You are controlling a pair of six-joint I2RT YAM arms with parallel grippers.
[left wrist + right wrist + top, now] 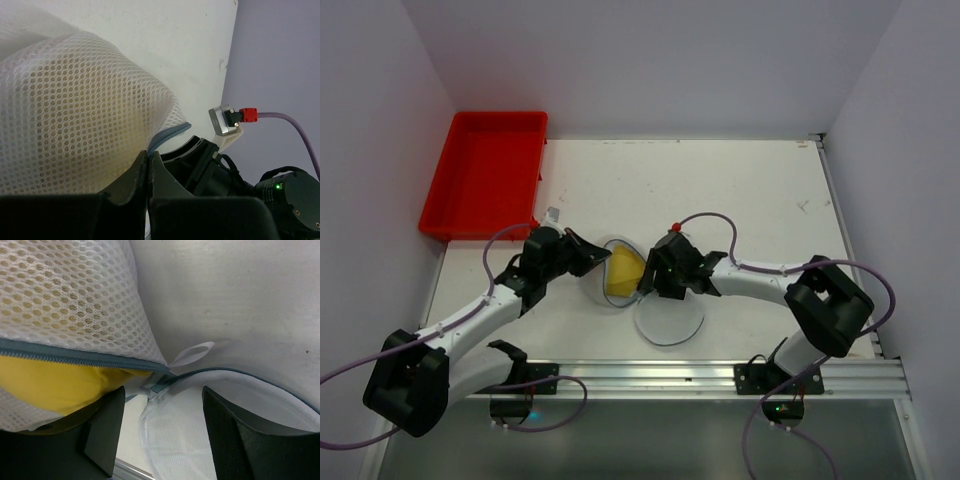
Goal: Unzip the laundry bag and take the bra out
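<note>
The white mesh laundry bag (620, 262) lies unzipped between the two arms; its round lid (670, 322) lies flat on the table toward the near edge. A yellow bra (624, 272) shows in the opening and in the right wrist view (55, 385). My left gripper (592, 256) is shut on the bag's blue-grey zip edge (167, 137), with the mesh (75, 110) bulging to its left. My right gripper (650, 277) is open, its fingers (105, 425) astride the zip hinge (160, 385) where lid (175, 440) and body (70, 295) meet.
A red plastic tray (488, 185) stands at the back left. White walls close in the left, back and right. A metal rail (700, 378) runs along the table's near edge. The right arm's wrist (240, 170) shows close in the left wrist view.
</note>
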